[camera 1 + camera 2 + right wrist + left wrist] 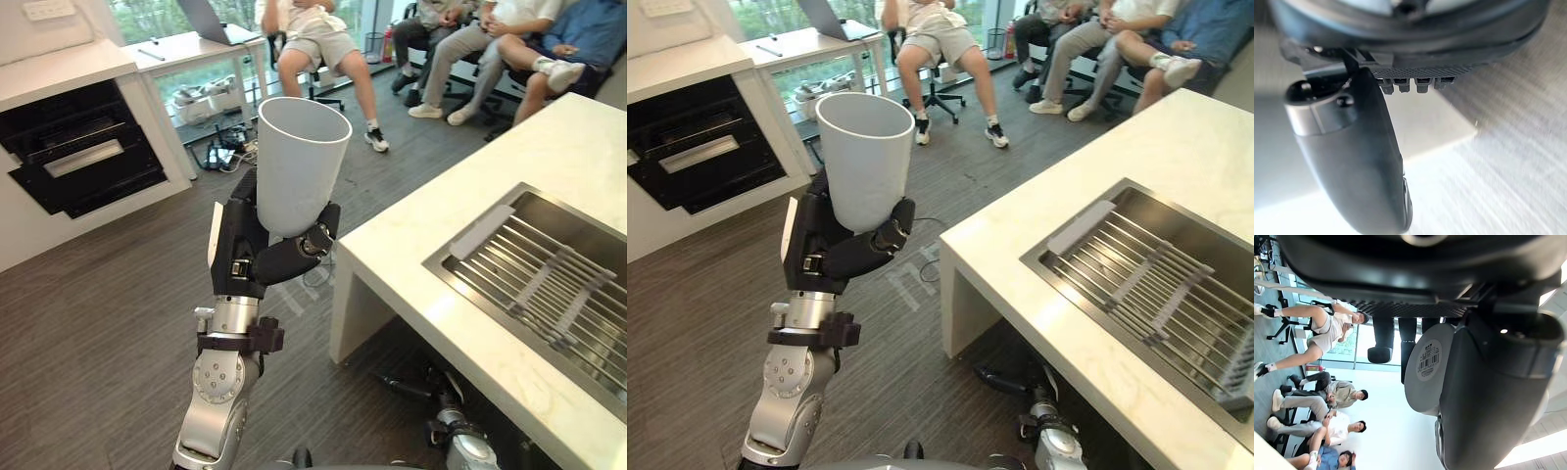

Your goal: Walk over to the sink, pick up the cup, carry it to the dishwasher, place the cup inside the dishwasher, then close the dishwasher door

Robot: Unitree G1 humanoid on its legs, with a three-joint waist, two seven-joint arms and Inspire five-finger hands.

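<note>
- The left hand (245, 245) holds the cup (302, 162); its fingers (1382, 340) curl round the back of the cup's lower part and the thumb (289, 259) presses across the front, so the narrow base sits between them.
- The cup is light grey and upright, with its open mouth up and well above the fingertips; nothing can be seen inside it.
- In the left wrist view the cup's round bottom is just beside the fingers; a white sticker (1428, 363) with a barcode is on it.
- The hand and cup are in the air over the grey floor (108, 323); they touch no furniture.
- The white counter (549, 147) is to the thumb side of the hand, near it but apart; the steel sink (578, 223) lies in the counter, further from the fingers, with a wire rack (549, 279) in it.
- The dark dishwasher (83, 157) sits in a white cabinet (59, 73) on the other side of the hand, well apart from the fingers; whether its door is open I cannot tell.
- Beyond the fingertips, far behind the cup, several people (318, 44) sit on chairs.
- The right hand (1352, 161) shows in its wrist view over the floor and the counter's edge; it holds nothing and is open.
</note>
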